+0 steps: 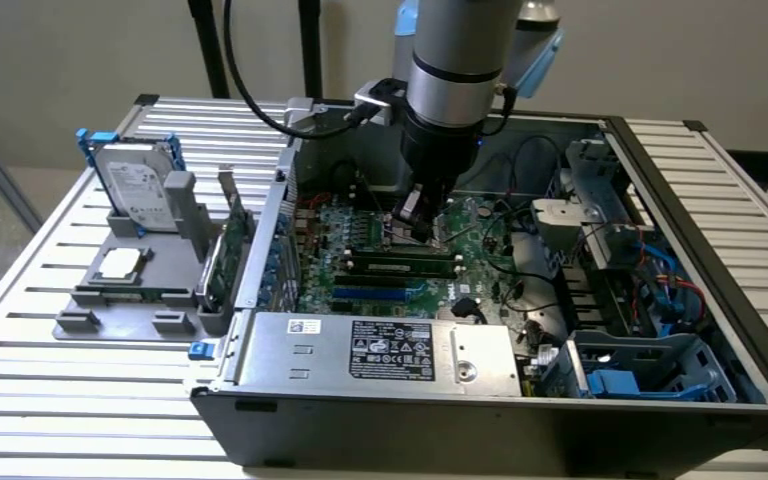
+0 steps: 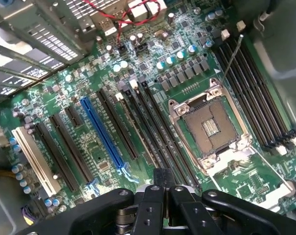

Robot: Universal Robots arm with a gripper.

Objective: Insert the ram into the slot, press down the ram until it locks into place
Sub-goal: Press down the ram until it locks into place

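Nearest camera: silver power supply (image 1: 377,350) with a white label, lying across the front edge of the open computer case (image 1: 704,200).
Case: black tower on its side, lid off, resting on the slatted metal table (image 1: 37,330).
Motherboard: green board (image 1: 357,285) on the case floor; bare processor socket (image 2: 209,128) with its metal frame seen in the wrist view.
End effector: black fingers (image 2: 160,183) brought together, lowered into the case over the memory sockets; point between the tips at end effector (image 1: 418,228) and end effector (image 2: 162,188).
Ram: green stick (image 1: 395,265) with dark chips, lying along a slot just in front of the end effector in the exterior view; whether the fingertips touch it or the end clips have latched cannot be told.
Slot: long black sockets (image 2: 150,122) running parallel beside the processor socket; blue socket (image 2: 102,134) next to them.
Exterior view's left: grey fixture (image 1: 124,290) on the table, holding a hard drive (image 1: 137,185) in a blue bracket, a processor chip (image 1: 120,263) and an upright green expansion card (image 1: 228,250).
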